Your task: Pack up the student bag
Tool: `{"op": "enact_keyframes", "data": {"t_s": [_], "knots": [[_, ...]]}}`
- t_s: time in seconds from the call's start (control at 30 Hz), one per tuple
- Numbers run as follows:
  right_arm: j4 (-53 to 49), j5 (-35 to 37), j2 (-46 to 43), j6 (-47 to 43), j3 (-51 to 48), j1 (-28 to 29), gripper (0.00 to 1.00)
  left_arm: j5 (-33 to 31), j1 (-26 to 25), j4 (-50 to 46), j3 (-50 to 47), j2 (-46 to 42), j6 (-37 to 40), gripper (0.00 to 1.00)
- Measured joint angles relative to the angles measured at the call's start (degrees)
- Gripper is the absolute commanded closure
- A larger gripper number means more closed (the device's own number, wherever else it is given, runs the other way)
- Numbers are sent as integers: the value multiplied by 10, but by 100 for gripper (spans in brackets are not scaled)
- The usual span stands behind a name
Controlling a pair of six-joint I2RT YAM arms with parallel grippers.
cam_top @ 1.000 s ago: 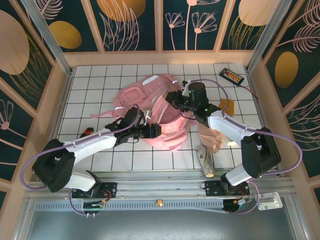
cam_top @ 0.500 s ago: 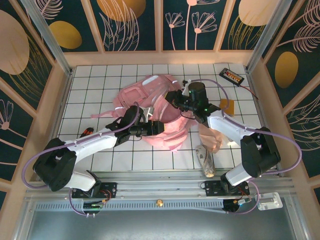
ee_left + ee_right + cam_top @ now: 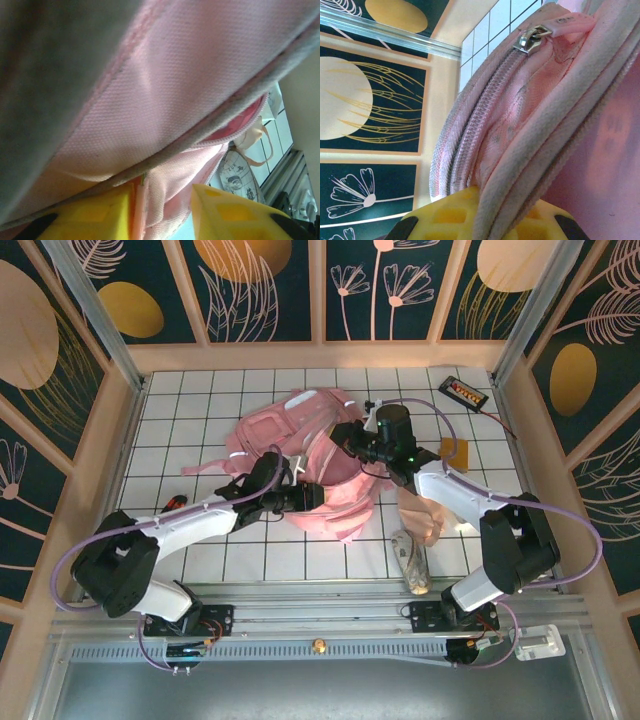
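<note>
Student bag [image 3: 280, 430] pinched by right gripper [image 3: 347, 436], left gripper [image 3: 318, 498] straddling it.

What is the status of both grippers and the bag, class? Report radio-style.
Right gripper shut on student bag rim. Left gripper astride a bag fold, grip unclear. Patterned pouch lies by right arm.

Top view: bright, even light from overhead, sharp all over. Soft short shadows on the table [image 3: 200, 400] under the arms, just beside the student bag [image 3: 300, 435]. Mild glare on the tiles right of the bag. Frame posts bow outward at the picture's edges.

Left wrist: bag cloth is too close. Its upper-left part is dim, grey and blurred, and the weave is sharp only mid-frame. Beyond the bag, at right, it is washed out. The left gripper [image 3: 162, 212] fingers [image 3: 100, 215] are soft.

Right wrist: well lit. The zipper pull [image 3: 532, 37] on the bag is crisp, and the pink panel right of it is blurred and glowing.
</note>
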Motion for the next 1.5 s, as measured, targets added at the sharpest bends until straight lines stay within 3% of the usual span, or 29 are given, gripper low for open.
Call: {"op": "enact_keyframes", "data": {"t_s": [0.27,0.53,0.7,1.1,1.3,1.5], "knots": [[0,0,0,0,0,0,100,-12,1,-9,3,7,10,100],[-3,1,0,-1,0,0,100,-12,3,-18,4,6,19,100],[-12,1,0,-10,0,-1,100,-31,4,-72,5,-30,51,100],[-31,-2,-8,-33,0,-8,100,-174,37,-245,-10,-114,132,100],[-52,-14,-21,-44,0,-14,100,-236,55,-267,-12,-108,141,100],[-71,-35,-28,-59,0,-20,100,-254,100,-256,-2,-69,159,100]]}}
